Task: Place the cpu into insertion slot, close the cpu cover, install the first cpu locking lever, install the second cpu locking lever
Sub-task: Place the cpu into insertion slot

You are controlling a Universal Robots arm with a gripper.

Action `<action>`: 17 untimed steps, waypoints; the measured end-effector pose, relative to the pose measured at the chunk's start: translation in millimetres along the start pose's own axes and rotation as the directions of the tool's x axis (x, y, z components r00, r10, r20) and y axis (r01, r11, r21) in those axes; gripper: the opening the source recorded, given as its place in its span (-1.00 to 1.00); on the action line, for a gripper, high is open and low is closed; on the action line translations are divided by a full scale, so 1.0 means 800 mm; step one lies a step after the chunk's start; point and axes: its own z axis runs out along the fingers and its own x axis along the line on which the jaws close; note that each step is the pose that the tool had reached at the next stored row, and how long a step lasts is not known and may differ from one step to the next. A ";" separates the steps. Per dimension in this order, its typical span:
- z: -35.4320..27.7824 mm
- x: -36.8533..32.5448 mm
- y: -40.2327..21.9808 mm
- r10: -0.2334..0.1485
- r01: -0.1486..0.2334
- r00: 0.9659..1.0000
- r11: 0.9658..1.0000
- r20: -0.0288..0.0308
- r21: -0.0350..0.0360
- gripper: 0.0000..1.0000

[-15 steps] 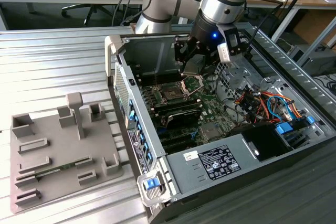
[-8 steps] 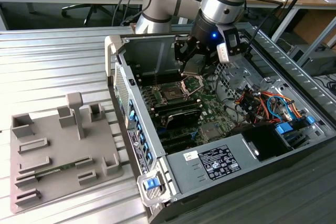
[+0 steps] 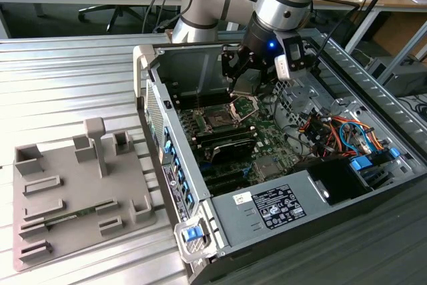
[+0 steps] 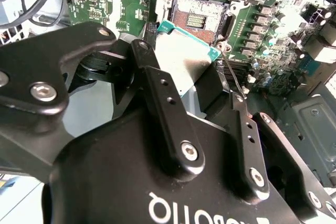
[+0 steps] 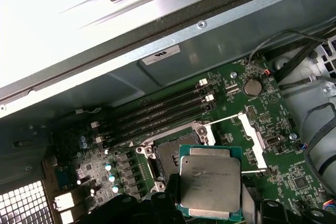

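First wrist view: the cpu hangs clamped by its edges in the gripper, fingers narrowed onto it, with the insertion slot bare just beneath and slightly to one side. Step one, placing, is in hand, I'd say. It calls for squaring chip over socket and keeping it level going down.

The open computer case sits on the table, with a parts tray beside it on the exterior view's left. Inside the case, the pincer grips the cpu above the insertion slot, not touching it. The memory slots lie just beside that slot.
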 end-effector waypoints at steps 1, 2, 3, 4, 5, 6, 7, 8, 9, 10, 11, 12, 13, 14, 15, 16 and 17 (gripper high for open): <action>0.0000 0.0000 0.0000 0.005 -0.005 1.000 1.000 0.000 0.000 0.09; 0.0000 0.0000 0.0000 0.008 -0.008 1.000 1.000 0.001 0.000 0.09; 0.0000 0.0000 0.0000 0.011 -0.011 1.000 1.000 0.001 0.000 0.09; 0.0000 0.0000 0.0000 0.014 -0.014 1.000 1.000 0.001 0.000 0.09; 0.0000 0.0000 0.0000 0.017 -0.017 1.000 1.000 0.002 0.000 0.09; 0.0000 0.0000 0.0000 0.020 -0.020 1.000 1.000 0.002 0.000 0.09; 0.0000 0.0000 0.0000 0.023 -0.023 1.000 1.000 0.002 0.000 0.09; 0.0000 0.0000 0.0000 0.026 -0.026 1.000 1.000 0.002 -0.001 0.09; 0.0000 0.0000 0.0000 0.028 -0.028 1.000 1.000 0.002 -0.001 0.09; 0.0000 0.0000 0.0000 0.033 -0.033 0.999 0.999 0.003 -0.001 0.09; 0.0000 0.0000 0.0000 0.037 -0.037 0.999 0.999 0.003 -0.001 0.09; 0.0000 0.0000 0.0000 0.039 -0.039 0.999 0.999 0.004 -0.001 0.09; 0.0000 0.0000 0.0000 0.044 -0.044 0.999 0.999 0.004 -0.001 0.09; 0.0000 0.0000 0.0000 0.046 -0.046 0.999 0.999 0.004 -0.001 0.09; 0.0000 0.0000 0.0000 0.050 -0.050 0.999 0.999 0.004 -0.001 0.09; 0.0000 0.0000 0.0000 0.053 -0.053 0.999 0.999 0.005 -0.001 0.09; 0.0000 0.0000 0.0000 0.056 -0.056 0.998 0.998 0.005 -0.001 0.09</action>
